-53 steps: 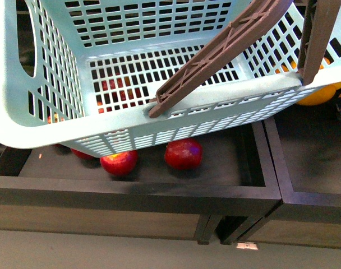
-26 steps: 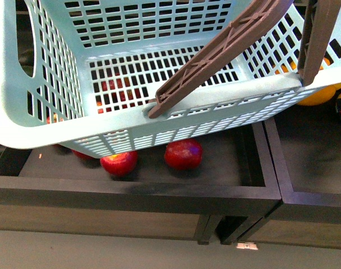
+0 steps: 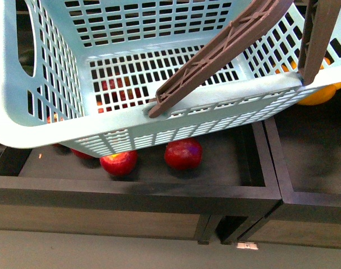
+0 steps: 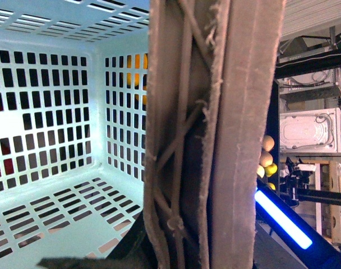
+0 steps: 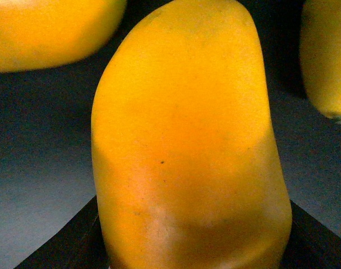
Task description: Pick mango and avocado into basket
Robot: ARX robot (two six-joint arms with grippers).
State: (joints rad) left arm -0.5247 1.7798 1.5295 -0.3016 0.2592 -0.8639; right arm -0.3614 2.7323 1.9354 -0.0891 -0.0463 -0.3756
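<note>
The light teal basket (image 3: 64, 67) hangs tilted across the top of the front view, its two brown handles (image 3: 221, 53) crossing its right side. My left gripper (image 4: 198, 246) is shut on a brown handle (image 4: 215, 129), which fills the left wrist view, with the basket's slotted inside (image 4: 47, 145) beyond it. The mango (image 5: 187, 145) fills the right wrist view, yellow shading to orange. My right gripper (image 5: 193, 246) is shut on it, and its dark fingers (image 5: 64, 241) show at the lower corners. The avocado is out of view.
Red apples (image 3: 183, 153) lie in a dark wooden crate (image 3: 159, 193) under the basket. Yellow-orange fruit (image 3: 319, 94) sits in the neighbouring crate at the right, behind the basket's corner. Two more yellow fruits (image 5: 47, 28) lie close around the held mango.
The dark gripper tip at the right edge of the front view has slipped out of frame, and a bit of yellow shows there now. The basket has stayed in place.
</note>
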